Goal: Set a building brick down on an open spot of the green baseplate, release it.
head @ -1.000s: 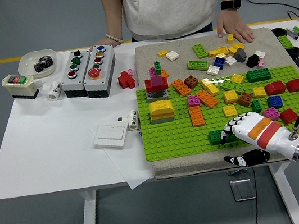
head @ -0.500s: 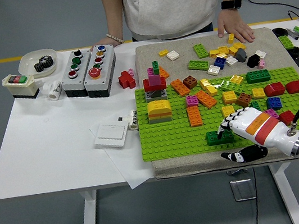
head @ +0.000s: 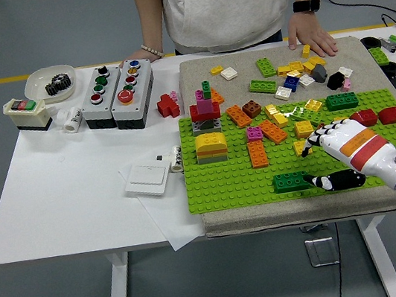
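A dark green brick (head: 291,181) sits on the green baseplate (head: 225,178) near its front edge, with nothing holding it. My right hand (head: 310,164) is white with orange and red bands. It hovers just right of the brick and slightly above it, fingers spread and holding nothing. Its thumb (head: 337,181) lies low beside the brick. Many other bricks stand on the plate, among them a yellow-topped stack (head: 212,146) and a red and pink tower (head: 206,111). The left arm is out of view.
Loose bricks (head: 292,73) lie on the grey mat behind the plate. A person stands at the far side with a hand (head: 309,34) resting on the mat. Two button boxes (head: 117,90), a white bowl with a gear (head: 48,83) and a white switch plate (head: 146,178) are on the left.
My right hand let go of the dark green brick and drew back up and to the right. The brick stays on the plate.
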